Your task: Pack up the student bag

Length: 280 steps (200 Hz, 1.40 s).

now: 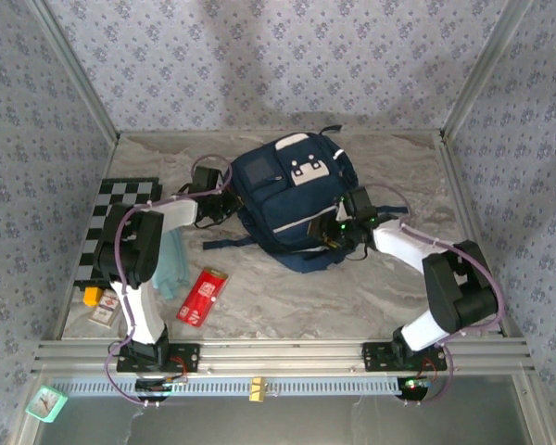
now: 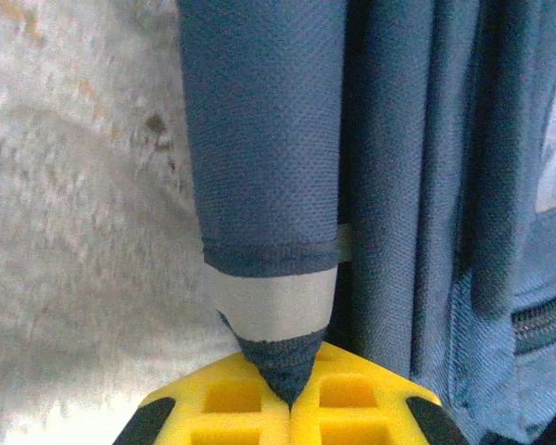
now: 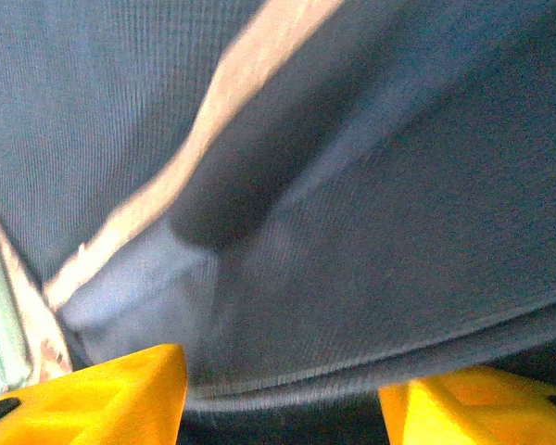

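Left gripper: yellow fingers pressed tight together, pinching the dark tip of a navy strap end with a pale band, part of the student bag. Seen from above, set against the bag's left side.

Right gripper: yellow fingers standing apart, navy bag fabric with a pale trim stripe lying across the gap; gripped or merely touched, cannot tell. Seen from above, placed at the bag's near right corner.

Student bag: navy, white trim and white buckle patch, lying flat with front pockets up, at the middle of the table and closer to its far edge than to its near one. Dark strap trailing out leftward from the near side.

Red packet: flat on the table, near the near edge, just right of the left arm.

Pale teal cloth: beside the left arm, partly hidden by it.

Checkered mat: black and white, along the left edge.

Small card: near left corner, contents too small to tell
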Each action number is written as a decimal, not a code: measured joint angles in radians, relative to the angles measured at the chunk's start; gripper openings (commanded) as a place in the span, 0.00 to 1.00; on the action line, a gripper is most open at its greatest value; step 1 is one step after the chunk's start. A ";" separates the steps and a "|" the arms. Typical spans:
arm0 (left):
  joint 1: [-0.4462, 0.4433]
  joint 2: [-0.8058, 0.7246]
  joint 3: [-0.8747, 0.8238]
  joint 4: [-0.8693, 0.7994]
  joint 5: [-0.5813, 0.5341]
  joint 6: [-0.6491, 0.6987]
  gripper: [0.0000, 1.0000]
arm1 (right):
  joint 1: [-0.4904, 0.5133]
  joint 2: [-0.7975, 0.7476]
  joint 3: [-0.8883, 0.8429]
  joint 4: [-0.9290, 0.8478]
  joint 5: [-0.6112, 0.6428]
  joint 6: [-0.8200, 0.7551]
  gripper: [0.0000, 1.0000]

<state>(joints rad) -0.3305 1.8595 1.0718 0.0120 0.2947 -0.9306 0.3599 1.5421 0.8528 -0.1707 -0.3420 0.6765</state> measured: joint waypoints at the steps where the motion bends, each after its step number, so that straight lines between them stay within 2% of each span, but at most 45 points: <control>1: -0.002 -0.003 -0.002 0.000 0.000 -0.002 0.00 | -0.007 0.002 0.005 -0.004 0.003 -0.005 0.61; 25: -0.071 -0.082 -0.063 -0.001 -0.028 -0.069 0.00 | -0.126 0.044 0.096 -0.019 0.060 -0.076 0.64; 53: -0.206 -0.154 -0.112 -0.003 -0.095 -0.195 0.00 | -0.244 0.116 0.207 -0.024 0.097 -0.151 0.64; 81: -0.323 -0.164 -0.111 -0.024 -0.156 -0.300 0.00 | -0.263 0.104 0.241 -0.058 0.127 -0.215 0.68; 121: -0.375 -0.164 -0.094 -0.065 -0.230 -0.400 0.00 | -0.140 -0.109 0.209 -0.193 0.193 -0.249 0.68; 147: -0.393 -0.164 -0.086 -0.069 -0.256 -0.441 0.00 | 0.042 -0.281 0.089 -0.211 0.210 -0.210 0.66; 171: -0.414 -0.164 -0.085 -0.064 -0.278 -0.482 0.00 | 0.228 -0.311 -0.001 -0.224 0.262 -0.147 0.64; 197: -0.431 -0.164 -0.086 -0.045 -0.285 -0.521 0.00 | 0.353 -0.312 -0.073 -0.214 0.330 -0.069 0.56; 217: -0.435 -0.167 -0.090 -0.036 -0.290 -0.538 0.00 | 0.382 -0.287 -0.107 -0.166 0.336 -0.016 0.52; 242: -0.437 -0.171 -0.097 -0.030 -0.292 -0.550 0.00 | 0.379 -0.183 -0.111 -0.090 0.339 -0.003 0.49; 280: -0.473 -0.209 -0.147 0.008 -0.315 -0.591 0.00 | 0.267 -0.084 -0.080 -0.059 0.310 -0.068 0.48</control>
<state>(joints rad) -0.8036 1.6501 0.9245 0.0200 -0.0208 -1.5211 0.6266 1.4578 0.7727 -0.2298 -0.0322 0.6083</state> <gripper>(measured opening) 0.056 0.482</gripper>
